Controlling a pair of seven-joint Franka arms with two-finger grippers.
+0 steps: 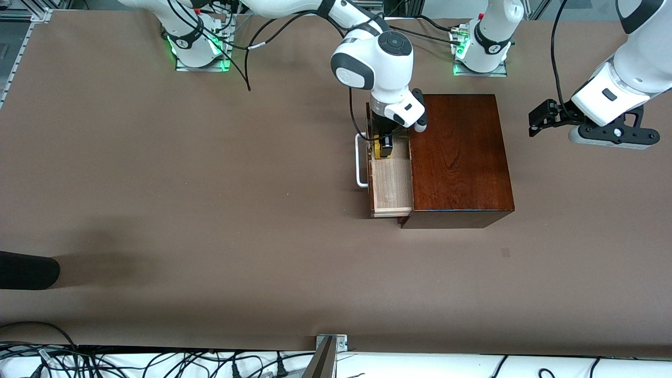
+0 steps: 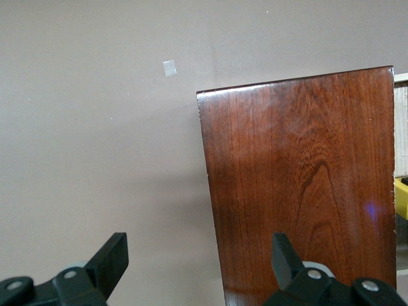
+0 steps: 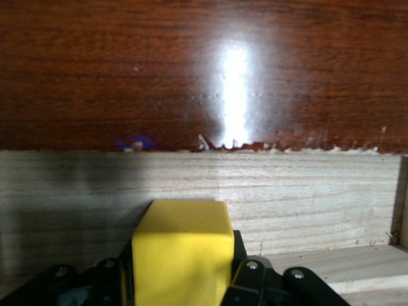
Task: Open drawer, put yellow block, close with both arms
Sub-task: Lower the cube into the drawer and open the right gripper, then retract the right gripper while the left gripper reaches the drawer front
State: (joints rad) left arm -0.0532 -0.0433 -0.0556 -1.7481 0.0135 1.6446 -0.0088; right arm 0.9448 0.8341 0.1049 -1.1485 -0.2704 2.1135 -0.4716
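Note:
The drawer (image 1: 391,184) stands pulled out of the dark wooden box (image 1: 459,157), with its white handle (image 1: 359,163) toward the right arm's end of the table. My right gripper (image 1: 382,148) is down inside the drawer, shut on the yellow block (image 1: 377,150). In the right wrist view the block (image 3: 182,255) sits between the fingers, close to the drawer's pale wall (image 3: 287,197). My left gripper (image 1: 538,121) hangs open over the table beside the box, toward the left arm's end. Its wrist view shows the box top (image 2: 306,178) and a sliver of the block (image 2: 401,197).
A dark rounded object (image 1: 26,270) juts in at the table's edge near the right arm's end, close to the front camera. Cables (image 1: 247,52) trail by the right arm's base. A small pale patch (image 1: 505,252) marks the table nearer the camera than the box.

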